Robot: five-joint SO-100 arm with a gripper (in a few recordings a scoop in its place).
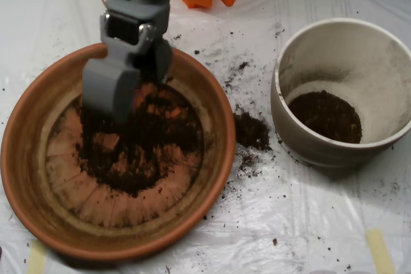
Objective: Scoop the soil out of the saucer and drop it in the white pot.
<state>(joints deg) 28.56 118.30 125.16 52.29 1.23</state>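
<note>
Your end effector (119, 91) is moving above the soil (138, 142) in the saucer (212, 158).
Its shells are parted. To the saucer's right, the white pot (379, 94) is holding more soil, and a spilled clump (252, 131) is lying between them on the counter (308, 222).

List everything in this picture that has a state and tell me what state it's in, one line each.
Scoop: over the saucer, tip above the soil.
Saucer: upright, soil heaped at its middle, bare base around it.
Soil: loose dark pile in the saucer.
White pot: upright, soil on its bottom, dusty inside.
Spilled soil: clump and crumbs on the table between saucer and pot.
</note>
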